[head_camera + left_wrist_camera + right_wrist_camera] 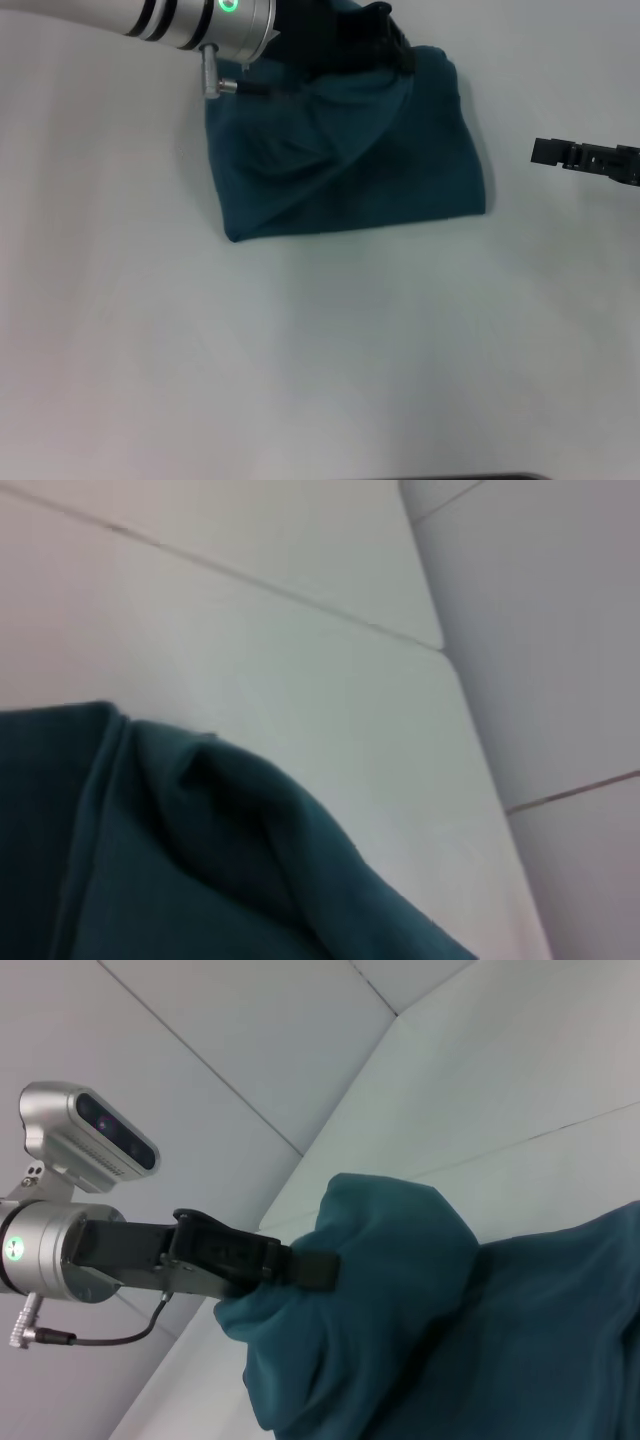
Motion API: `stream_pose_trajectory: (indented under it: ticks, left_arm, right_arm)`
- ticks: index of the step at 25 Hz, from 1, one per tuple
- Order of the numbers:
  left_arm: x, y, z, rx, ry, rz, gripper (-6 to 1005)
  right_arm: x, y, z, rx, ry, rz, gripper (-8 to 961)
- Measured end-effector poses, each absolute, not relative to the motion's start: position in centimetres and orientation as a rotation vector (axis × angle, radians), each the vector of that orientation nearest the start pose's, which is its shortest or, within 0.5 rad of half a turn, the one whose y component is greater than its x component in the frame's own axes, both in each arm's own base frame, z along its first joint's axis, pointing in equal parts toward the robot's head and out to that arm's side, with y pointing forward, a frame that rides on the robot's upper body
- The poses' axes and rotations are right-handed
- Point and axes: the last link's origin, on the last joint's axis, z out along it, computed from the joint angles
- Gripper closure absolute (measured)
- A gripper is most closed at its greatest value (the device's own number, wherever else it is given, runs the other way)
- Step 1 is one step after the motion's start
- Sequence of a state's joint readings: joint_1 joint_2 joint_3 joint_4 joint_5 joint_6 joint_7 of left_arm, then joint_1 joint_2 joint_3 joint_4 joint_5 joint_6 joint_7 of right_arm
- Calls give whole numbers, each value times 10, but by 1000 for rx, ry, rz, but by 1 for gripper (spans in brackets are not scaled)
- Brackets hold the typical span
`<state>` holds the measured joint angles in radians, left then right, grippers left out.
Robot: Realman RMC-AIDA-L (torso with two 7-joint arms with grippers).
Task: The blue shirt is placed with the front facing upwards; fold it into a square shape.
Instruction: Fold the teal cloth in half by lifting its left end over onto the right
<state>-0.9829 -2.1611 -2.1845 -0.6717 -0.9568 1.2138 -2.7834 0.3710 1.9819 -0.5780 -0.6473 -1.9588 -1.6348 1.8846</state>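
The white table top lies bare on the near side and both flanks of the folded dark teal-blue cotton shirt — open passage there. At its far edge the left gripper and silver arm block access; the black right gripper hangs well apart.

Hidden or cut off: my left gripper, fingertips buried in a raised fold of the blue shirt, grip not readable; its arm runs off the head view's top edge. My right gripper, cut by the right edge, fingers too small to read. Shirt front, lettering and collar folded out of sight. In my left wrist view, cloth crosses the frame's edge.
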Motion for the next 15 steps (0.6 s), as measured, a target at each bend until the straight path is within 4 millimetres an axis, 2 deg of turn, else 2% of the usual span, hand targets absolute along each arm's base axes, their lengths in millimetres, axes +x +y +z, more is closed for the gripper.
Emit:
stream_pose_trajectory:
  ticks: [6,10,15]
  left_arm:
    - [-100,423,-74,-2383,-1834,-498,929]
    - [-96,424,-78,-2392,-1829,-514,772]
    - [-81,415,-74,-2513,-1809,-649,545]
  right_arm:
    - [325,293,54,-2352,1447,863,129]
    - [323,294,54,-2356,1443,865,129]
    - [323,295,54,-2356,1441,865,129]
